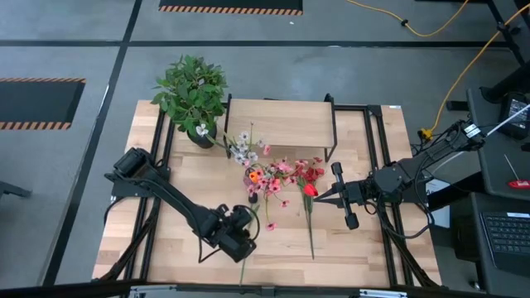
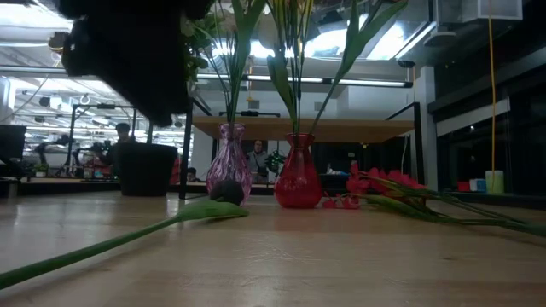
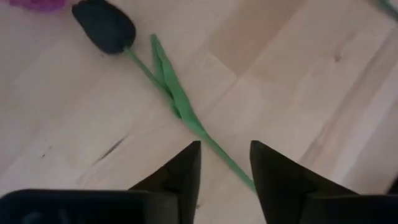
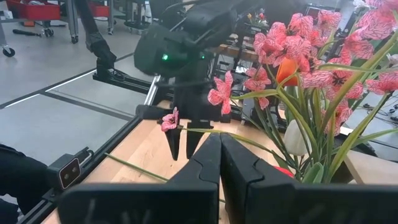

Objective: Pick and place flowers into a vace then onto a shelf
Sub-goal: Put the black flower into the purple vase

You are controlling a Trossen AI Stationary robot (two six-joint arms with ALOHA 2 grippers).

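Left claw [image 1: 240, 240] sits low over the table's front part, pointing down; we see its two dark fingers [image 3: 185, 171] parted a little, nothing between them. The green stem [image 3: 186, 118] of a dark tulip [image 3: 104, 26] runs on the wood just ahead of the tips and passes under the gap, not gripped. Left arm comes in from the table's left side, elbow bent, forearm angled toward front centre.

Right claw [image 1: 319, 196] hangs near table centre-right, arm reaching in from the right side, roughly level. Its fingers [image 4: 208, 165] are pressed together, holding nothing we can make out.

Room: bare wood around the left claw to its left and front; table [image 1: 364, 240] front edge behind it. To the right of it, another long stem [image 1: 310, 228] lies on the wood, front-to-back. Between the claws and the shelf [image 1: 277, 122] it's crowded: pink flowers [image 1: 269, 182] and red ones [image 1: 310, 172] bunched in two vases, a purple vase [image 2: 229, 166] and a red vase [image 2: 298, 173], w/ more red blooms [image 2: 380, 182] lying flat beside. Potted plant [image 1: 192, 91] at the shelf's left end.

Dark tulip: long axis runs from the left claw toward the vases, head at the vase end, near the purple vase; leaf [image 2: 209, 211] about mid-stem. Low view shows it flat on the wood.
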